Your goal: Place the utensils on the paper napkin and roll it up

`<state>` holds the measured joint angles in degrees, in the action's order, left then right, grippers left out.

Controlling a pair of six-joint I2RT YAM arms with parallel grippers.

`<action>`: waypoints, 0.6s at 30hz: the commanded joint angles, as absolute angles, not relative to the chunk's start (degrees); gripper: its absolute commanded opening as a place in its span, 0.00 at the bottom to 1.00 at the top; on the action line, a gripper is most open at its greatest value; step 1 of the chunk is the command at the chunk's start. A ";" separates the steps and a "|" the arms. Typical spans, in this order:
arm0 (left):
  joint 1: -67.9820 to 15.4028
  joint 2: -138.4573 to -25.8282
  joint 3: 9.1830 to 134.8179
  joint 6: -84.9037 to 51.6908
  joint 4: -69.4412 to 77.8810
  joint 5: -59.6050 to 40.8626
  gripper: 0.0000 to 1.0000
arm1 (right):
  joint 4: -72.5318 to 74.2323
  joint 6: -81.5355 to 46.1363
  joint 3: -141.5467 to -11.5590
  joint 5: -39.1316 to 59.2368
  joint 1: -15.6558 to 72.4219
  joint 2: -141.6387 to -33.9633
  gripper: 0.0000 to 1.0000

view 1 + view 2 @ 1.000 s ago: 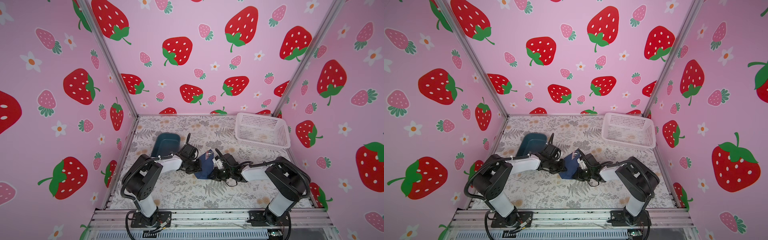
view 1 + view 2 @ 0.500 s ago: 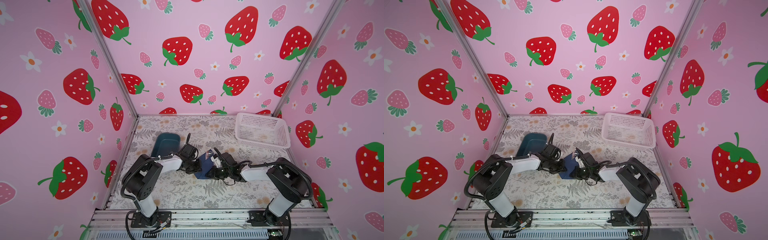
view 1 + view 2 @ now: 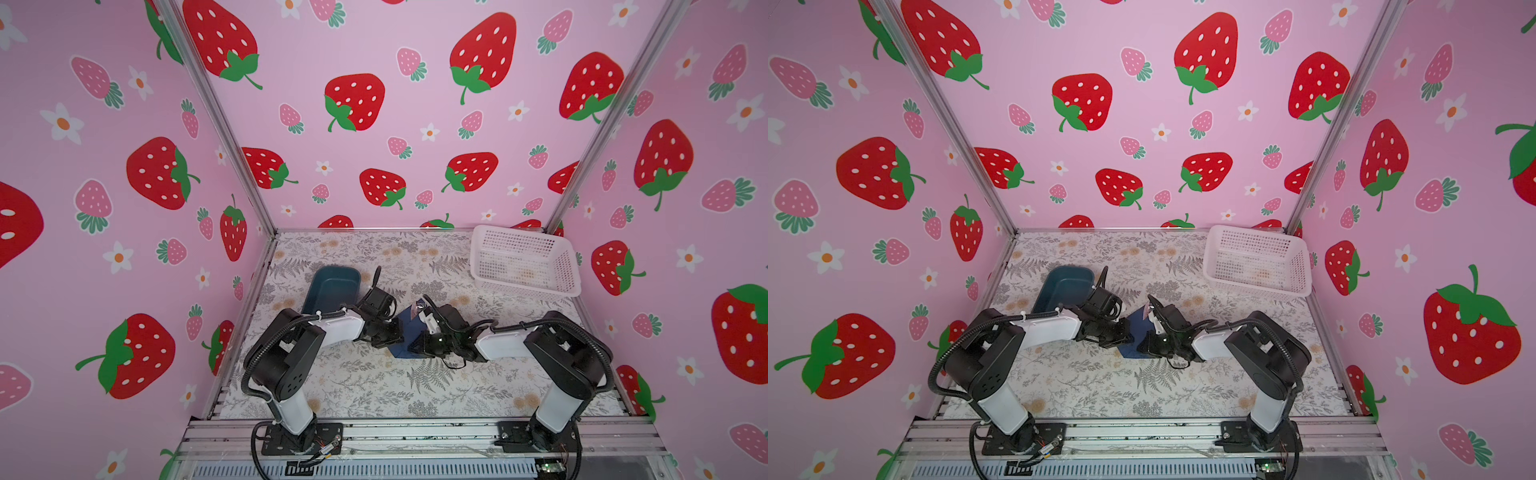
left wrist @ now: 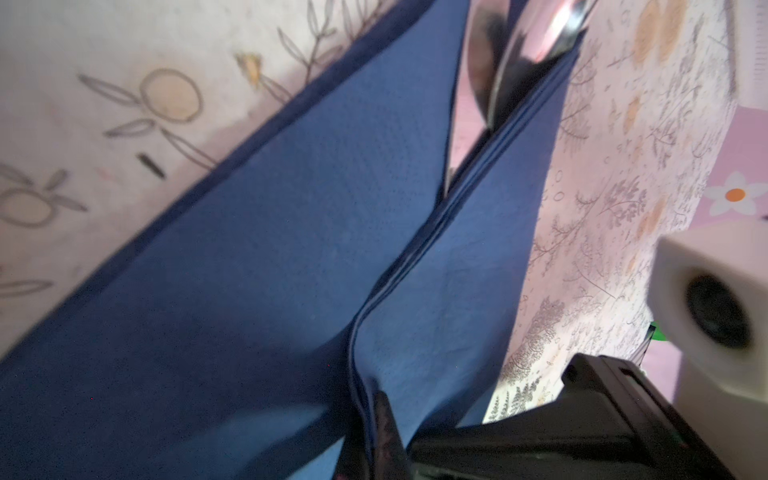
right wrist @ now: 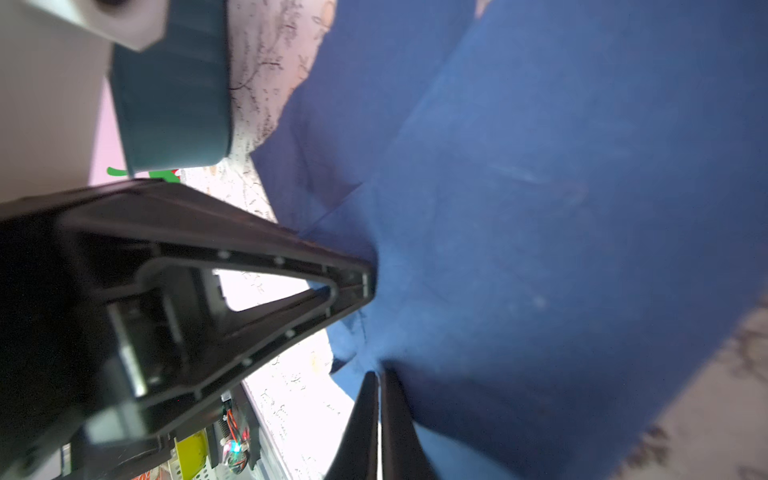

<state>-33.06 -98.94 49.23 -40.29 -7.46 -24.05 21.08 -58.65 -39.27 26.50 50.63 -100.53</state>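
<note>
Tub (image 3: 332,286) nr napkin (image 3: 406,338); basket (image 3: 515,237) well apart.

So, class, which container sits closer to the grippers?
The teal tub, beside the left gripper; the white basket stands away in the far right corner.

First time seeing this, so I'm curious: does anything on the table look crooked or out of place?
The paper napkin is not flat: it is folded up, pinched by the left pincer and right pincer, with shiny utensils poking out its far end. Nothing looks spilled.
</note>
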 commanded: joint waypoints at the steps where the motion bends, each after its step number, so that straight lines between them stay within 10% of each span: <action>1: -33.31 -97.48 50.60 -39.64 -8.15 -24.25 0.09 | 20.69 -58.33 -38.39 24.87 51.15 -101.86 0.09; 18: -29.80 -83.90 45.35 -40.95 -18.28 -10.46 0.58 | 21.53 -58.80 -37.54 24.39 51.13 -102.46 0.09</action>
<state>-31.24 -84.38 47.11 -40.58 -14.39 -14.52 22.46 -58.50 -38.83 26.00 50.87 -100.97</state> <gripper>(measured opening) 0.573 0.091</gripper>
